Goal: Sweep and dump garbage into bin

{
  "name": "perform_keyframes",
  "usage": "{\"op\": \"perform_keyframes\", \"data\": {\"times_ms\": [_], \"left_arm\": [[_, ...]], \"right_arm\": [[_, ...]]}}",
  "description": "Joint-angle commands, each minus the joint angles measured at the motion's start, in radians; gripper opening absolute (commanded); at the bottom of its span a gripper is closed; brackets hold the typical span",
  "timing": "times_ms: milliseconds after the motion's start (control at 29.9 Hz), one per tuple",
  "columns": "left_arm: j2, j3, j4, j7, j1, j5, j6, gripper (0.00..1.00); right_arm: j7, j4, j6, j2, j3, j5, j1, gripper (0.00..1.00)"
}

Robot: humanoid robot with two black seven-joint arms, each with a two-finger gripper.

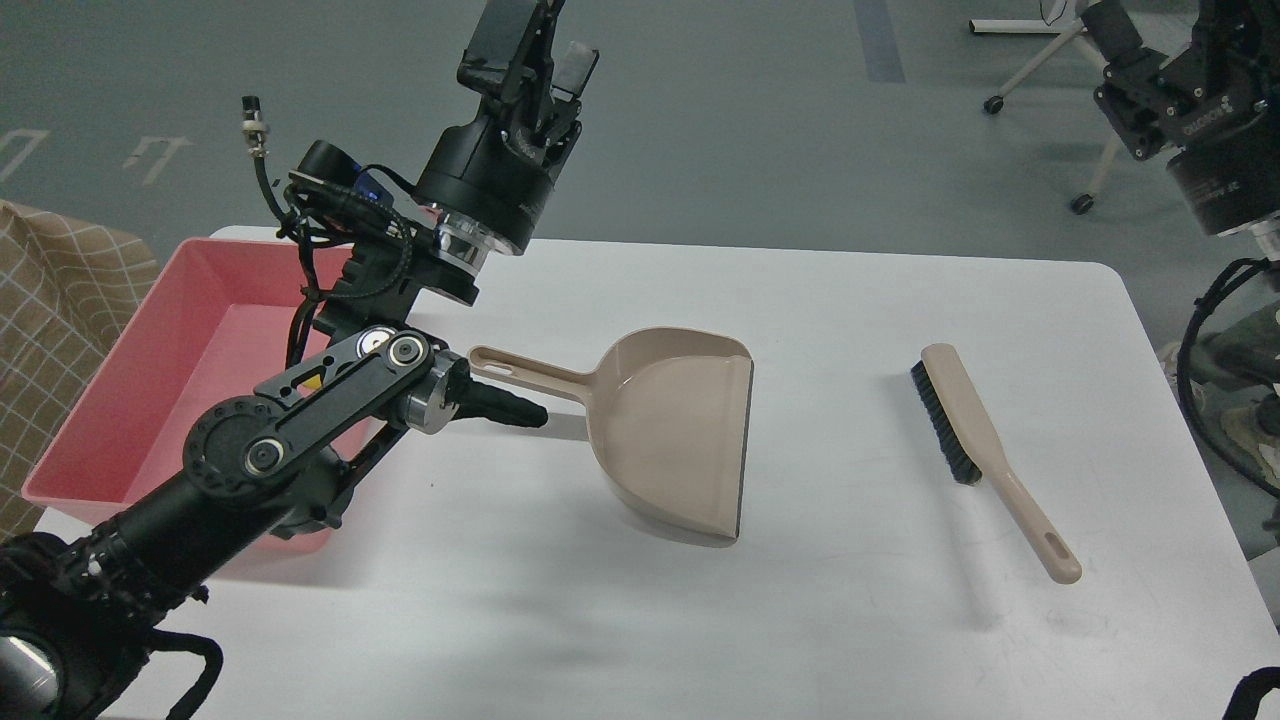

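Observation:
The pink bin [120, 400] stands on the left of the white table [850, 620]. My left arm crosses over it, and a bit of the yellow garbage shows behind the arm. My left gripper [535, 30] is raised high above the table's far edge, up and left of the dustpan, holding nothing. Its fingertips run off the top of the view. My right gripper [1115, 25] is raised at the top right, off the table and far above the brush. It is dark and cut by the edge.
A beige dustpan [670, 430] lies mid-table, handle pointing left under my left forearm. A beige brush [985, 440] with black bristles lies to its right. A checkered cloth [50, 300] is at the left and a wheeled chair [1040, 60] is on the floor behind.

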Motion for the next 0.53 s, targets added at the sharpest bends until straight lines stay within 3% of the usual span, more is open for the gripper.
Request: {"op": "perform_keyframes", "data": {"times_ms": [0,167,501], "left_arm": [[-0.009,-0.076,0.016,0.001,-0.011,-0.137,-0.169,0.98],[-0.024,-0.149,0.016,0.001,0.009,-0.162,-0.273,0.98],[-0.078,-0.211,0.001,-0.001,0.172,-0.151,-0.312,0.98]], "right_arm": [[-0.007,0.019,0.000,0.094,0.000,0.022,0.011,0.99],[-0.013,0.060,0.000,0.186,-0.006,0.025,0.020,0.99],[-0.022,0.074,0.000,0.208,-0.036,0.025,0.020,1.00]]}}
